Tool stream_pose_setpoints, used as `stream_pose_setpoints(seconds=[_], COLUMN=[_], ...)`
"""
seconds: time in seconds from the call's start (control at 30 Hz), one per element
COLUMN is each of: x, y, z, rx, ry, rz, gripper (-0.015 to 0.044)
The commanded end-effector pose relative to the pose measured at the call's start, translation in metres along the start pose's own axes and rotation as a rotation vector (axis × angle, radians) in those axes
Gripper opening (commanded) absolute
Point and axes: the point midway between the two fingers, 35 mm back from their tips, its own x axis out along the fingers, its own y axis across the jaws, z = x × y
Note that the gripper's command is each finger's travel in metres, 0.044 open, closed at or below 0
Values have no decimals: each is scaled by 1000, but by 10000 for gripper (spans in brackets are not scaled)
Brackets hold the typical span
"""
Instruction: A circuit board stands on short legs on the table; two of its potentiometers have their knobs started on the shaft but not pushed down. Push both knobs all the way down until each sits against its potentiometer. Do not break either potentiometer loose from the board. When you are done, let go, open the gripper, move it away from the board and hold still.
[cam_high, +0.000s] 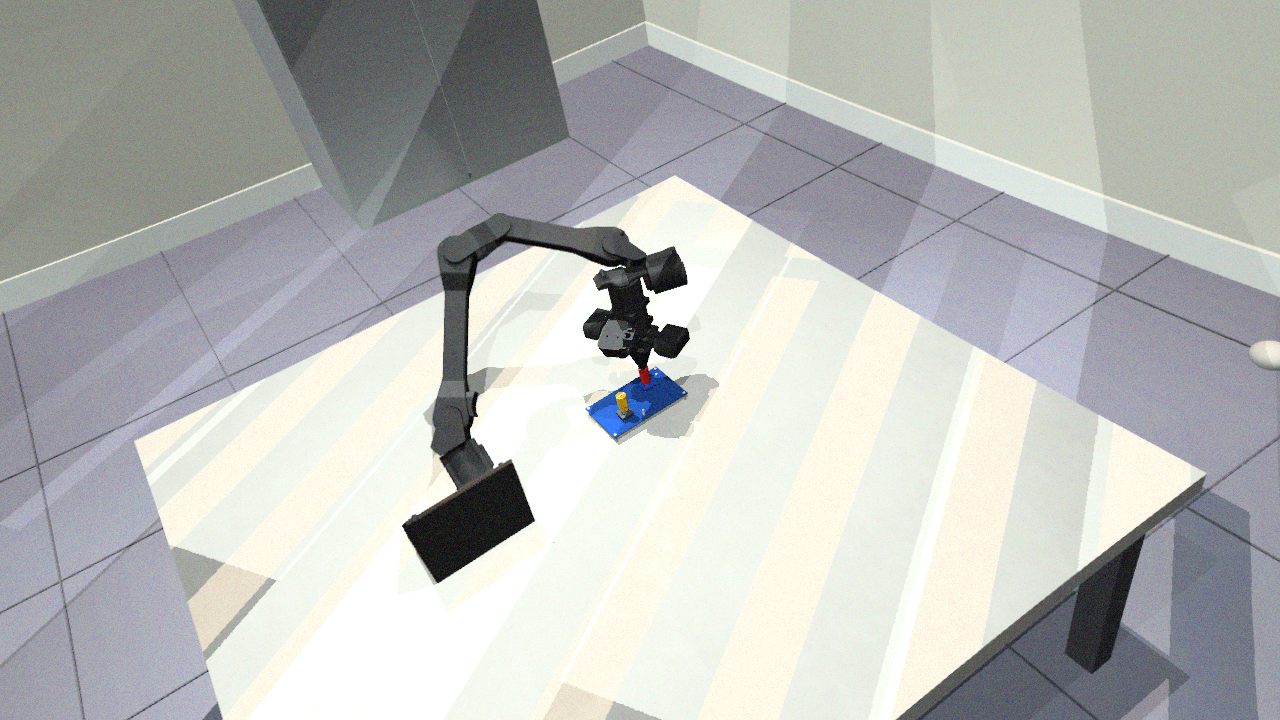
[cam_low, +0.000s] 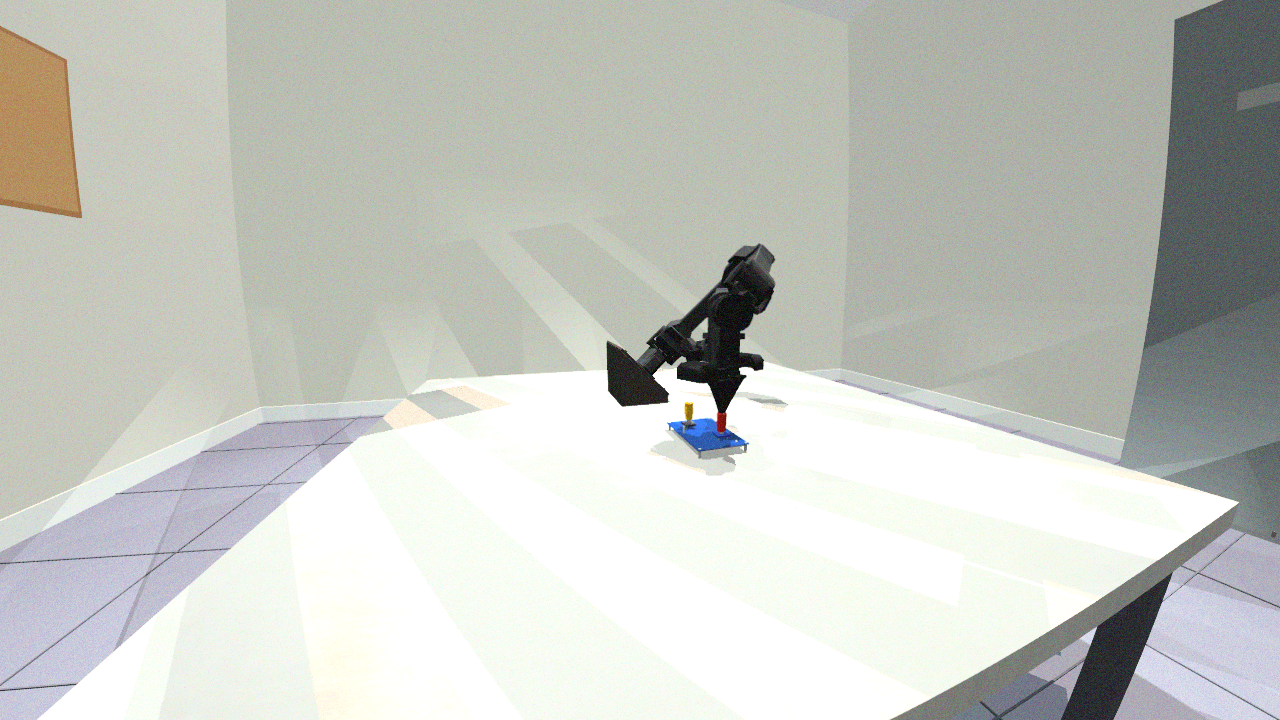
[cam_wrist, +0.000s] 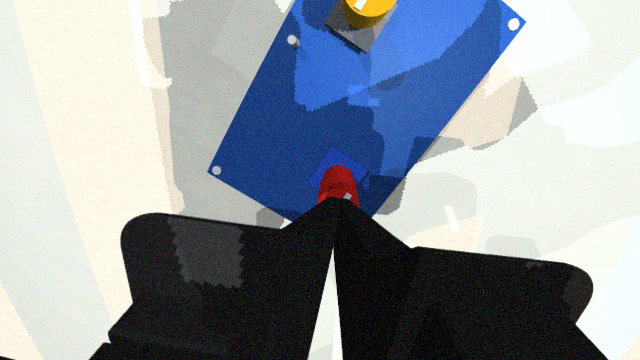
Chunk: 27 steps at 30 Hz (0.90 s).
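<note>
The blue circuit board (cam_high: 662, 402) (cam_low: 702, 438) (cam_wrist: 270, 130) stands on short legs. A red knob (cam_high: 644, 376) (cam_low: 721, 424) (cam_wrist: 338, 181) stands upright at one end, over a blue potentiometer (cam_wrist: 332, 156). My gripper (cam_high: 642, 365) (cam_low: 723, 411) (cam_wrist: 336, 208) is shut with nothing between its fingers. Its closed tips are at the top of the red knob and hide part of it. A yellow knob (cam_high: 621, 402) (cam_low: 688, 412) (cam_wrist: 371, 19) stands upright over a grey potentiometer (cam_high: 624, 415) (cam_wrist: 350, 34) towards the other end. I cannot tell whether either knob touches its potentiometer.
A small pale post (cam_wrist: 292, 39) rises from the board's long side near the yellow knob. The arm's black base (cam_high: 469, 522) (cam_low: 633, 380) stands on the table (cam_high: 760, 537) (cam_low: 537, 537). Striped shadows cross the table and the board.
</note>
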Motion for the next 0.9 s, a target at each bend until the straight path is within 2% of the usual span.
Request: stream_pose_setpoints(seconds=[0.0,0.2,0.53,0.77,0.87], x=[-5,-14,-12,-38,-40], y=[0,0,-1,-19,-34], z=[0,0,9,102,141], rx=[-4,-4,2,7,7], ry=[-3,-3,-3,-13,-14], rz=[-3,-3,-3,11,5], gripper=[0,0,263,440,440])
